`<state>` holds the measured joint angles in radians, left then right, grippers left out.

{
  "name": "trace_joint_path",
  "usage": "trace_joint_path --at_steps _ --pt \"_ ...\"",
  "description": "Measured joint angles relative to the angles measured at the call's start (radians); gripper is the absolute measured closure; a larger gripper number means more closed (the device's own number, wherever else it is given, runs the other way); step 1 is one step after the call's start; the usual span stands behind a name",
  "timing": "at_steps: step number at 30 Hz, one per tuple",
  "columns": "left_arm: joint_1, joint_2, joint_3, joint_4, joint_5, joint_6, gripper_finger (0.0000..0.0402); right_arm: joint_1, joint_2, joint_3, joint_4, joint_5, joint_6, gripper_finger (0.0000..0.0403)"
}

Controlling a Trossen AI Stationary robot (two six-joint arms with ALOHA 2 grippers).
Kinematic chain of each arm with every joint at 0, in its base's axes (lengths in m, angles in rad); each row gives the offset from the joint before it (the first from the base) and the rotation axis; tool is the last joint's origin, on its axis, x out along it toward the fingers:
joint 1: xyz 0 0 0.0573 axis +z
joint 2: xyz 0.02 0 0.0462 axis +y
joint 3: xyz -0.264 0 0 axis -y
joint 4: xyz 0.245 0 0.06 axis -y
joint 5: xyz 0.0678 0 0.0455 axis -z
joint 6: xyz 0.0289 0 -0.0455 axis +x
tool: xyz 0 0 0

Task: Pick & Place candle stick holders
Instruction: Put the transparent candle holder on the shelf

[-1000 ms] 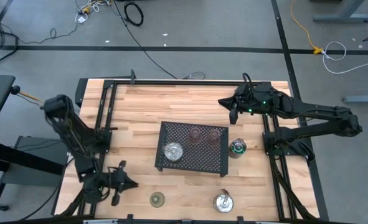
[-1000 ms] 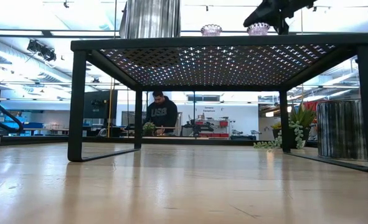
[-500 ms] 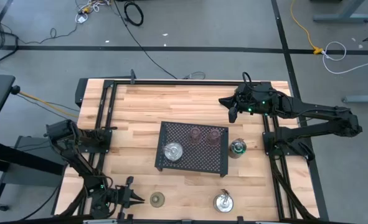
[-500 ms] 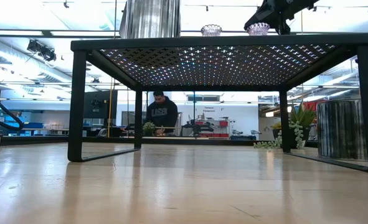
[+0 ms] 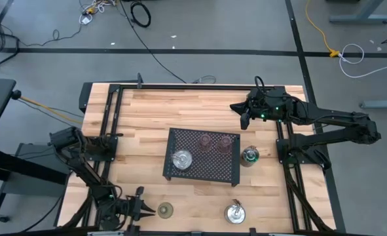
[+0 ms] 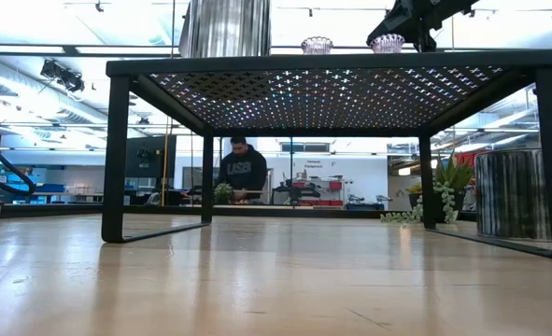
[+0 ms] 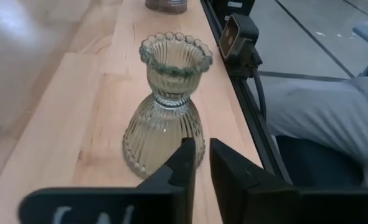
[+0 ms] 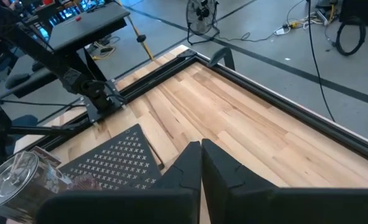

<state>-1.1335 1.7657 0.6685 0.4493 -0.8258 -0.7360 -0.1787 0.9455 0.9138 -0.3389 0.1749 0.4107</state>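
Observation:
The olive-green ribbed glass holder [image 5: 165,210] stands upright on its base near the table's near edge; it also shows in the left wrist view [image 7: 168,106]. My left gripper [image 5: 150,210] is low on the holder's left. Its fingers are open by only a narrow gap [image 7: 202,152], with the tips close before the base. My right gripper [image 5: 244,121] is shut and empty, above the table's far right, beyond the black tray [image 5: 209,167]. One silver holder [image 5: 181,158] and two pink ones [image 5: 205,142] [image 5: 224,144] stand on the tray. Another silver holder [image 5: 234,213] stands near the near edge.
A third silver holder stands just right of the tray. The tray stands on legs [image 6: 117,159] above the wood. Black rails [image 5: 108,124] line the table's sides, and a camera [image 7: 236,40] sits on the near rail. A person is in the room far behind [image 6: 243,168].
My left gripper has gone down toward the table's near edge, then right toward the olive-green holder, and now points at it from the left. The holder has stayed in place.

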Motion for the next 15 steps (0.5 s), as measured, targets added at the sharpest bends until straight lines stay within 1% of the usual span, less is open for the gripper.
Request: trace_joint_path --at_steps 4,12,15 --pt "0.024 0.0 0.0 0.015 0.018 0.0 0.0312 0.0 0.0 0.0 0.0 0.0 0.0 0.0389" --pt "0.025 0.0 0.0 0.031 0.023 0.0 0.0197 0.0 0.0 0.0 0.0 0.0 -0.003 0.0389" --pt "0.035 0.0 0.0 0.032 0.011 0.01 0.0162 0.0 0.0 0.0 0.0 0.0 -0.003 0.0389"
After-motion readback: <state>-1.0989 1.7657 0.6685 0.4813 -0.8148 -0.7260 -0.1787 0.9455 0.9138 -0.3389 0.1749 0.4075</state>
